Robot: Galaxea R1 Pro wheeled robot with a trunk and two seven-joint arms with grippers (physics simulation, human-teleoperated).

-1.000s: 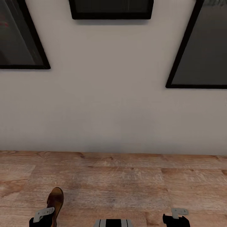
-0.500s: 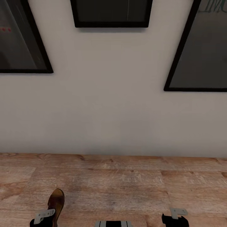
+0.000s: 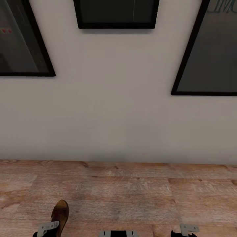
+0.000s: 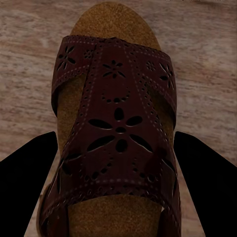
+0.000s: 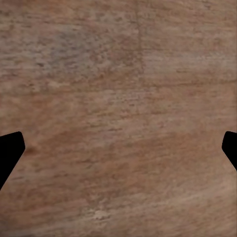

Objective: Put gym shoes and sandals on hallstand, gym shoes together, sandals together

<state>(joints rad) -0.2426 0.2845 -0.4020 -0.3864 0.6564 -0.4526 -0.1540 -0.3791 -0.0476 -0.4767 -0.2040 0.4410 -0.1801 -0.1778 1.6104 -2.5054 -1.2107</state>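
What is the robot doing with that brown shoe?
The robot's left gripper has a brown sandal between its two dark fingers, one on each side. Whether it is gripping the sandal or only reaching around it is hard to tell. The right gripper is open with nothing in it, over the wooden corridor floor. Ahead is a pale wall with dark framed pictures.

Home corridor, wood-plank floor [image 3: 131,191], plain white wall [image 3: 112,98] (black-framed pictures [image 3: 116,13] hung).
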